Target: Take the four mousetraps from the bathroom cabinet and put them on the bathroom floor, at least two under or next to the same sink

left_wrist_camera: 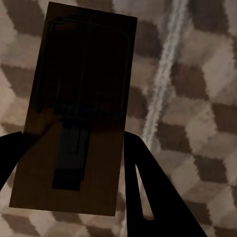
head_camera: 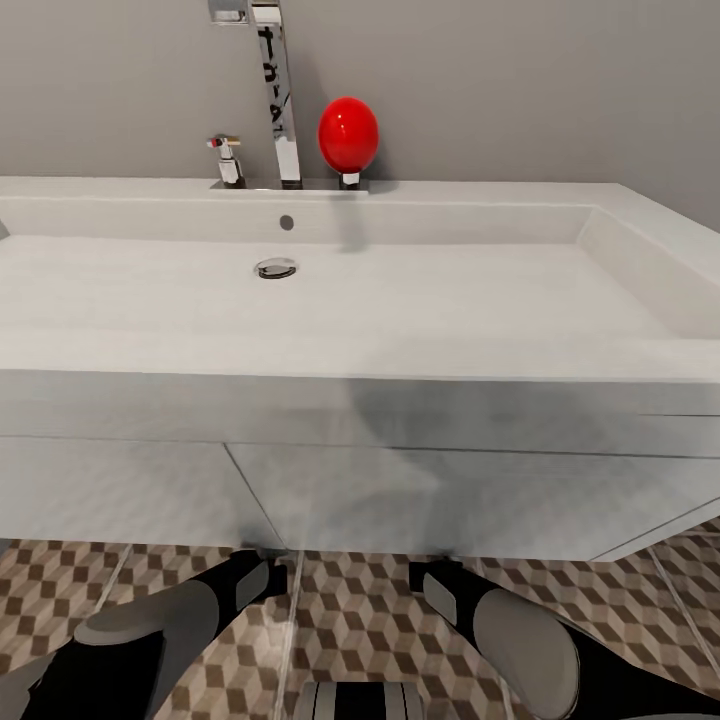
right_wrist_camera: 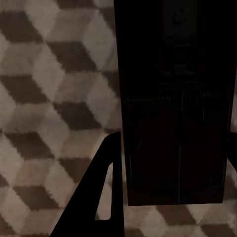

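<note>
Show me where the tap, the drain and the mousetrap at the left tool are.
Tap (head_camera: 280, 95): head view, on its tall chrome column.
Drain (head_camera: 275, 268): head view, on the metal ring in the basin.
Mousetrap (left_wrist_camera: 74, 118): left wrist view, on the wooden board near its spring.

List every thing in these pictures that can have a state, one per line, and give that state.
Left gripper: shut on a mousetrap, above the floor.
Left mousetrap: held between the fingers, over the tiles.
Right gripper: shut on a mousetrap.
Right mousetrap: held, in shadow, over the tiles.
Tap: no water running.
Sink: empty basin, drain uncovered.
Floor: no mousetrap lying on the part seen from the head.
</note>
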### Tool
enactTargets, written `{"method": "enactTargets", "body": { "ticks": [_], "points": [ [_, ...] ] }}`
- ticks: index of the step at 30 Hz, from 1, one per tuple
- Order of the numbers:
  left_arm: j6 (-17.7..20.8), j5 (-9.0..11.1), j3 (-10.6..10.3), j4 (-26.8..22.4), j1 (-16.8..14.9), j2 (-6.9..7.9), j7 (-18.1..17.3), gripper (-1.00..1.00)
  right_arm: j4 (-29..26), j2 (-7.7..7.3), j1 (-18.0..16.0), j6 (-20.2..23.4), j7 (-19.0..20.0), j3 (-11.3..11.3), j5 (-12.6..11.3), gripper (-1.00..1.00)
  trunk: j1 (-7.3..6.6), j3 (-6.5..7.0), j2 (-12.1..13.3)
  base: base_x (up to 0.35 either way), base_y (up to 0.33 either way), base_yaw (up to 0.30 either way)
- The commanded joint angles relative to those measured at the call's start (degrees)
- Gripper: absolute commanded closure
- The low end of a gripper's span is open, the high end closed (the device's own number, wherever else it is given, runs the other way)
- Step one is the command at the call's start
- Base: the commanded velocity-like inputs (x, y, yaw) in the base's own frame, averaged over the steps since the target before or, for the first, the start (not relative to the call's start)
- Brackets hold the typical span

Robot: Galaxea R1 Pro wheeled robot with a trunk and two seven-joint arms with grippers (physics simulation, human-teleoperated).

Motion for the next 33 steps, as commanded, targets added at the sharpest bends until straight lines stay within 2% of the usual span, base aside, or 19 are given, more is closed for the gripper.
{"method": "enactTargets", "body": {
  "ticks": [1, 23, 33],
  "points": [
    [0.08, 0.33, -0.50, -0.12, -2.73, 0.01, 0.27, 1.00, -2.09, -0.01, -0.18, 0.13, -0.12, -0.40, 0.52, 1.00, -0.03, -0.02, -0.03, 0.000, 0.000, 0.000],
    [-0.02, 0.24, -0.51, -0.38, -2.73, -0.25, -0.08, 1.00, -2.17, -0.02, -0.12, 0.04, 0.13, -0.04, 1.04, 1.00, -0.03, -0.03, -0.03, 0.000, 0.000, 0.000],
    [-0.02, 0.24, -0.53, -0.39, -2.73, -0.26, -0.08, 1.00, -2.24, -0.07, -0.12, 0.06, 0.09, -0.04, 0.99, 1.00, -0.03, -0.69, -0.03, 0.000, 0.000, 0.017]
  ]
}}
